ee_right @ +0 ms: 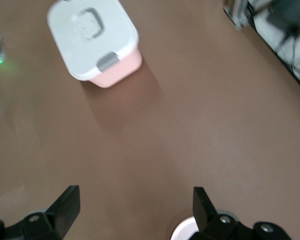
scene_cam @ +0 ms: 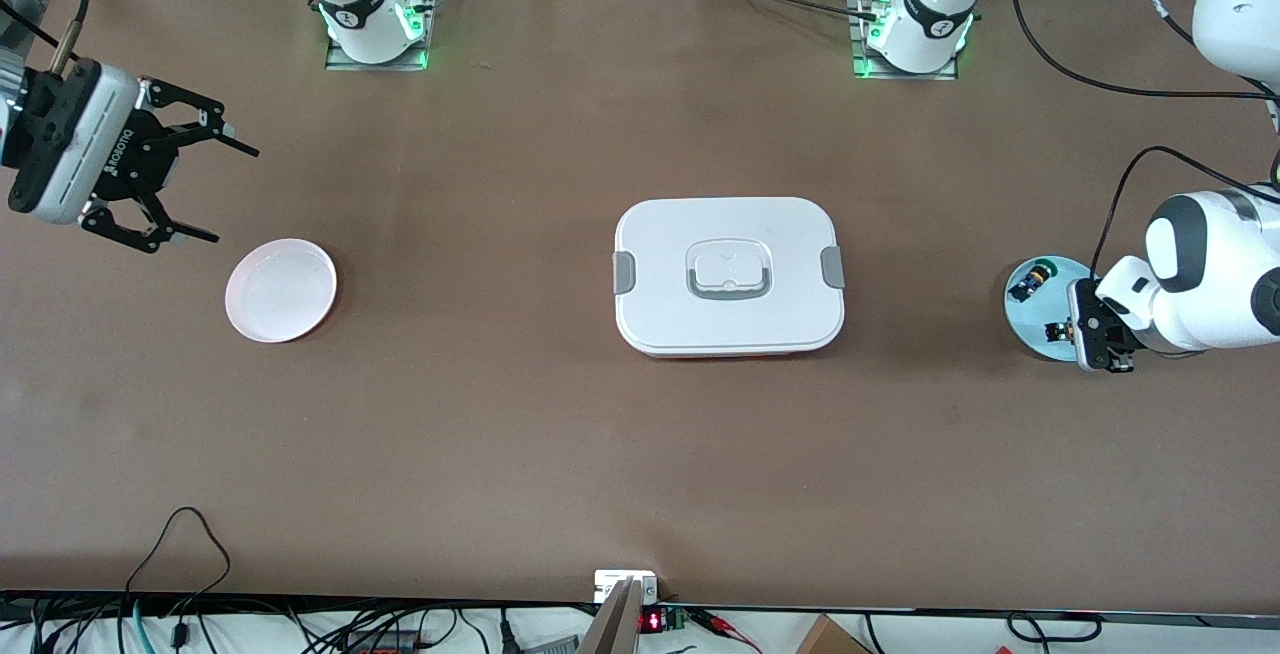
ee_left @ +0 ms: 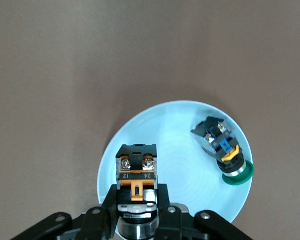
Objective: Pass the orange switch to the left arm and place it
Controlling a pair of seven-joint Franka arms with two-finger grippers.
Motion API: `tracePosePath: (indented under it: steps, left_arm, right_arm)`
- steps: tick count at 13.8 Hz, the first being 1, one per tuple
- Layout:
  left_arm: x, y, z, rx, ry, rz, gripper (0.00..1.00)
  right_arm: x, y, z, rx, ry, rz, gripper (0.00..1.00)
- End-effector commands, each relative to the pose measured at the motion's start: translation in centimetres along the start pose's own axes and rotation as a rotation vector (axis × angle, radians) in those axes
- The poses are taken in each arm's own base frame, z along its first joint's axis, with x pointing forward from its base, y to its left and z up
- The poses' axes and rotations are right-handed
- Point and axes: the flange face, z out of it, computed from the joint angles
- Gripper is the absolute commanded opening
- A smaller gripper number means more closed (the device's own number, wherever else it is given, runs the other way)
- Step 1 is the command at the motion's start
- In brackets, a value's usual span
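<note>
Two fingers [ee_left: 162, 207] of the left gripper [ee_left: 136, 215] pinch the orange switch [ee_left: 136, 172] at its dark round end, over the blue plate [ee_left: 175, 155] near the counter [scene_cam: 640, 434] edge at the left arm's end. It looks light, stiff and smooth; that end seems the best hold. Right gripper [scene_cam: 205, 179] moves with fingers wide, above the pink plate [scene_cam: 281, 290] at the right arm's end. Between them, mid-counter, sits the box [scene_cam: 728, 276].

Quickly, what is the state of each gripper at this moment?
Left gripper: closed on the orange switch, over the blue plate.
Right gripper: open, empty, above the table beside the pink plate.
</note>
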Motion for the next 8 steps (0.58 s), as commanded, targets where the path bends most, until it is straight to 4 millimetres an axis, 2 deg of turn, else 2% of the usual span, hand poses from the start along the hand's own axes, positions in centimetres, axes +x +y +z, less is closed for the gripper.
tracePosePath:
  steps: [1, 4, 8]
  left_arm:
    - [-0.8, -0.5, 1.4, -0.013, -0.004, 0.046, 0.17]
    - [-1.1, -0.9, 2.8, -0.006, -0.033, 0.070, 0.18]
    - [-1.2, -1.0, 2.9, -0.003, -0.037, 0.072, 0.19]
  right_arm:
    - [-0.7, -0.7, 0.1, -0.079, -0.108, 0.191, 1.00]
    - [-1.4, -0.4, 0.3, -0.123, -0.165, 0.345, 1.00]
    - [-1.5, -0.6, 0.8, -0.198, -0.244, 0.559, 1.00]
